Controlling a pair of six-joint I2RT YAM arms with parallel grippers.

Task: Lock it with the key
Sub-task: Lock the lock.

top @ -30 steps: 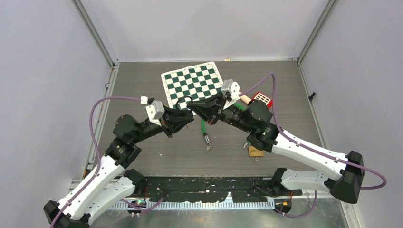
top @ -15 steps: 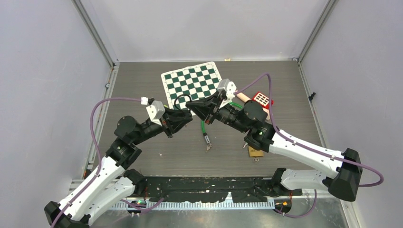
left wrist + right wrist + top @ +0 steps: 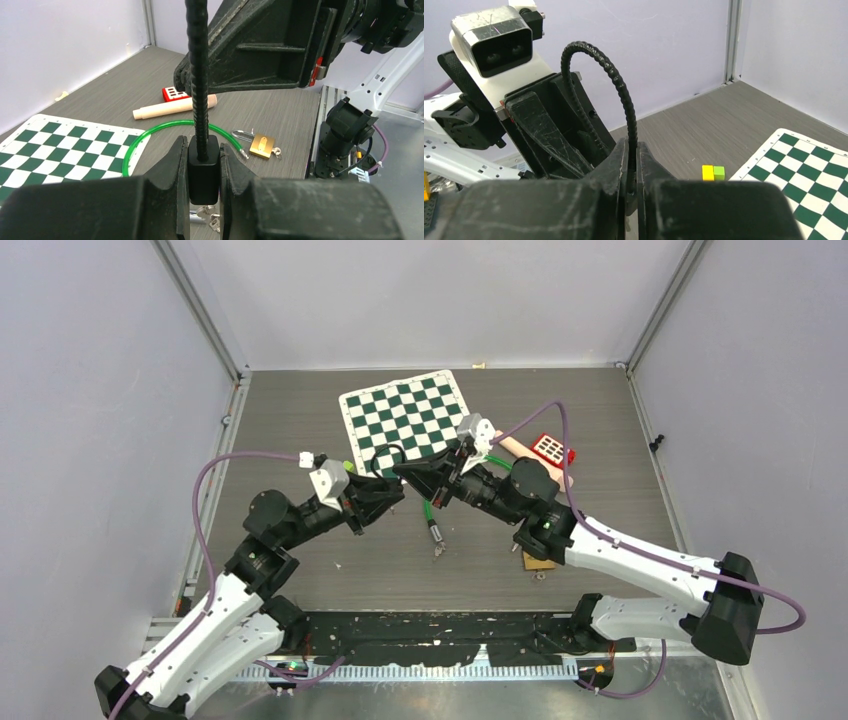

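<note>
A black cable lock hangs between my two grippers above the table. My left gripper (image 3: 204, 165) is shut on its black block-shaped body (image 3: 204, 175), from which the ribbed black cable (image 3: 197, 75) rises. That cable (image 3: 616, 82) arches over into my right gripper (image 3: 630, 150), which is shut on it near its other end. From above, the two grippers (image 3: 398, 485) (image 3: 407, 472) meet tip to tip, with the cable loop (image 3: 385, 452) behind them. A bunch of keys (image 3: 438, 551) lies on the table below, by the metal end of a green cable (image 3: 427, 508).
A brass padlock (image 3: 262, 145) with a small key ring lies right of the green cable (image 3: 165, 125). A wooden dowel (image 3: 515, 447) and a red block (image 3: 552, 449) sit behind my right arm. The chessboard mat (image 3: 405, 412) is at the back; yellow and green cubes (image 3: 713, 172) sit beside it.
My right arm has come down a little, with its gripper still up against the left gripper. The left arm has shifted slightly. Both grippers stayed shut.
</note>
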